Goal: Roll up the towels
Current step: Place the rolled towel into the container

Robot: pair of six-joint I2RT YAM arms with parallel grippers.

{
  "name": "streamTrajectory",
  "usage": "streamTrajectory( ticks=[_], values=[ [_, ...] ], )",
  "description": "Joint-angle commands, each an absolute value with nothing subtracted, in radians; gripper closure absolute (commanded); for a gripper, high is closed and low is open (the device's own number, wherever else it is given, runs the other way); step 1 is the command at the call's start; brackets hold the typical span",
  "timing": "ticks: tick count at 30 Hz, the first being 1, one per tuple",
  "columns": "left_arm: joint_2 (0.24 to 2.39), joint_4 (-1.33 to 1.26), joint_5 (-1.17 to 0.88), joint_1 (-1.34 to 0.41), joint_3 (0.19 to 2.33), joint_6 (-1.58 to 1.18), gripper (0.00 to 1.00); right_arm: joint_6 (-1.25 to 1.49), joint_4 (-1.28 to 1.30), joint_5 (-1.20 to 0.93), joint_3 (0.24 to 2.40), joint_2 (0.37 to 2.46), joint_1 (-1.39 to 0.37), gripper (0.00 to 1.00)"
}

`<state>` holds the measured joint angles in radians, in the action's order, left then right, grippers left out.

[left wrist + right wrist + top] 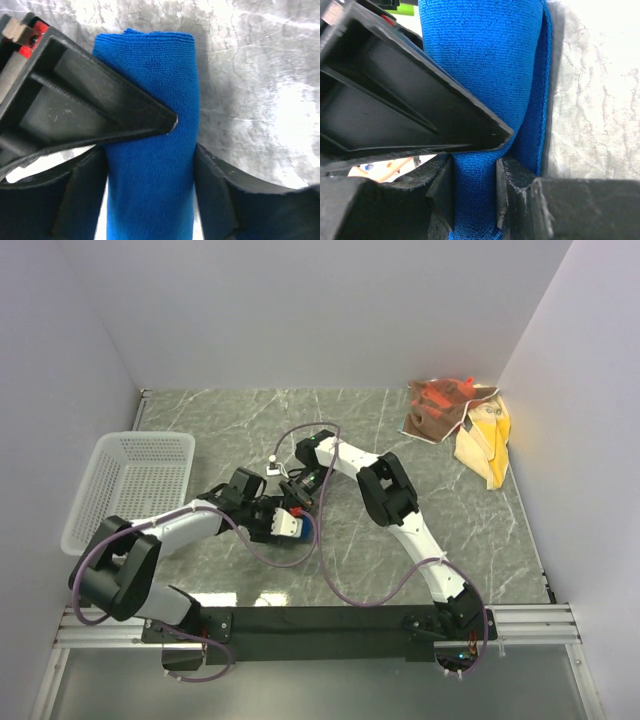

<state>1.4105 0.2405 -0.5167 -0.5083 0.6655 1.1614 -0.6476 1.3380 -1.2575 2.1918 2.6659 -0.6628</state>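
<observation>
The royal blue towel is a tight roll at mid-table, mostly hidden under both grippers. My left gripper is closing on one end of the roll; in the left wrist view the blue towel fills the gap between the fingers. My right gripper is shut on the other end; in the right wrist view the blue towel is pinched between the fingers. The brown-and-orange towel and the yellow towel lie crumpled at the back right.
A white mesh basket stands at the left, beside the left arm. White walls close the table on three sides. The arms' base rail runs along the near edge.
</observation>
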Motion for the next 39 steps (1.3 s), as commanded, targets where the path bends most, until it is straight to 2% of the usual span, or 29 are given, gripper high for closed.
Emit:
streamTrajectory(
  ticks=[1, 5, 6, 7, 8, 10, 12, 13, 15, 17, 19, 22, 25, 31, 39],
  values=[
    [1.463, 0.222, -0.496, -0.528, 0.676, 1.160, 0.33, -0.683, 1.358, -1.196, 2.194, 2.743, -0.675, 1.00],
    [1.529, 0.283, -0.498, -0.528, 0.735, 1.164, 0.40, -0.690, 1.368, -1.236, 2.186, 2.741, -0.675, 1.00],
    [1.537, 0.297, -0.505, -0.526, 0.742, 1.169, 0.44, -0.690, 1.376, -1.252, 2.184, 2.741, -0.673, 1.00],
    [1.542, 0.313, -0.517, -0.526, 0.750, 1.170, 0.55, -0.693, 1.382, -1.258, 2.184, 2.743, -0.675, 1.00],
    [1.548, 0.348, -0.525, -0.528, 0.758, 1.172, 0.60, -0.701, 1.391, -1.262, 2.184, 2.741, -0.675, 1.00],
    [1.558, 0.392, -0.535, -0.526, 0.781, 1.186, 0.70, -0.703, 1.387, -1.262, 2.172, 2.729, -0.678, 1.00],
    [1.575, 0.478, -0.538, -0.528, 0.805, 1.200, 0.75, -0.669, 1.335, -1.249, 2.129, 2.694, -0.673, 0.99],
    [1.578, 0.503, -0.535, -0.528, 0.811, 1.201, 0.78, -0.646, 1.304, -1.230, 2.109, 2.677, -0.672, 0.85],
    [1.582, 0.581, -0.526, -0.528, 0.822, 1.215, 0.80, -0.553, 1.197, -1.200, 2.068, 2.616, -0.660, 0.67],
    [1.582, 0.630, -0.523, -0.528, 0.830, 1.218, 0.84, -0.482, 1.138, -1.142, 2.022, 2.573, -0.643, 0.44],
    [1.591, 0.681, -0.522, -0.526, 0.848, 1.201, 0.88, -0.433, 1.047, -1.103, 1.967, 2.493, -0.608, 0.40],
    [1.612, 0.681, -0.511, -0.526, 0.853, 1.160, 0.90, -0.344, 0.876, -1.016, 1.837, 2.352, -0.565, 0.39],
    [1.635, 0.649, -0.497, -0.526, 0.861, 1.100, 0.90, -0.310, 0.811, -0.930, 1.755, 2.258, -0.560, 0.39],
    [1.661, 0.618, -0.489, -0.526, 0.888, 1.039, 0.88, -0.253, 0.882, -0.972, 1.767, 2.309, -0.574, 0.49],
    [1.657, 0.594, -0.480, -0.525, 0.887, 1.020, 0.85, -0.178, 0.758, -1.066, 1.663, 2.287, -0.592, 0.45]
  ],
)
